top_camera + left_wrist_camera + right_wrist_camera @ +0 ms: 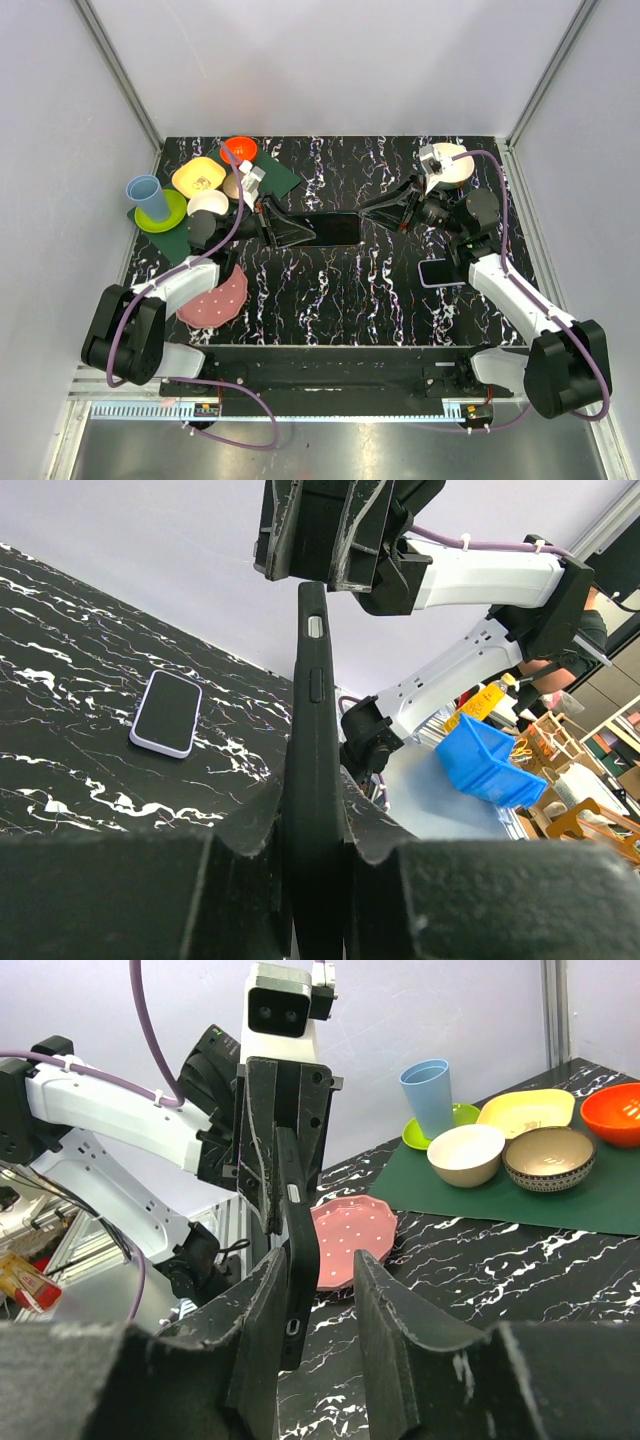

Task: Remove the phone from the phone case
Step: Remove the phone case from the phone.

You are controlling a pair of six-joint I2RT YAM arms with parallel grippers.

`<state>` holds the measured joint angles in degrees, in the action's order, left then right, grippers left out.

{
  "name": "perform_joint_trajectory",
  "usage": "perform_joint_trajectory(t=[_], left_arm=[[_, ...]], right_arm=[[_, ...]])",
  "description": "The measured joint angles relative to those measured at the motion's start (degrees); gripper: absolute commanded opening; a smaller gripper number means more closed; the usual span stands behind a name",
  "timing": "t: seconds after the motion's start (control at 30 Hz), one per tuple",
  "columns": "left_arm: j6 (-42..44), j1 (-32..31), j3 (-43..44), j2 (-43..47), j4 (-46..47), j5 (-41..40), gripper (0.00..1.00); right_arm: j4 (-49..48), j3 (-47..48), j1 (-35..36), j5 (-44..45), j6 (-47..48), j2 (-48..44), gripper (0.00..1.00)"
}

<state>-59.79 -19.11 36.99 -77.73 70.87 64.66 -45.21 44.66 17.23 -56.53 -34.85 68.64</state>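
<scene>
Aloft, one black phone case (335, 228) hung over the table (330, 290) | left gripper (300, 234) clamped its left end | right gripper (368, 212) straddled the right end, jaws apart, one finger clear | one lilac-edged phone (440, 272) lay right | four bowls (209, 203), one cup (148, 195) far left

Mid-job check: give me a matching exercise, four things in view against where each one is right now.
1 black phone case
2 lilac-edged phone
3 pink plate
4 blue cup

A on the green plate
B flat on the table by the right arm
C clamped in the left fingers
D beside the left arm

Pairs: 1-C, 2-B, 3-D, 4-A
</scene>
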Motion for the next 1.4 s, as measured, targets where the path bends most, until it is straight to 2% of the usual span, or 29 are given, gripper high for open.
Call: perform_joint_trajectory(t=[0.53,0.87,1.4], left_arm=[[0.87,-0.13,-0.02,0.0,-0.04,0.0,0.0],[1.4,-0.15,-0.09,0.0,-0.44,0.04,0.0],[1.57,-0.35,-0.09,0.0,-0.22,0.35,0.0]], right_arm=[[-1.99,0.0,0.02,-1.97,-2.43,1.11,0.26],[-2.89,0.0,0.13,-3.15,-4.26,1.88,0.04],[-3.61,0.0,0.11,-3.17,-8.44,2.27,0.0]])
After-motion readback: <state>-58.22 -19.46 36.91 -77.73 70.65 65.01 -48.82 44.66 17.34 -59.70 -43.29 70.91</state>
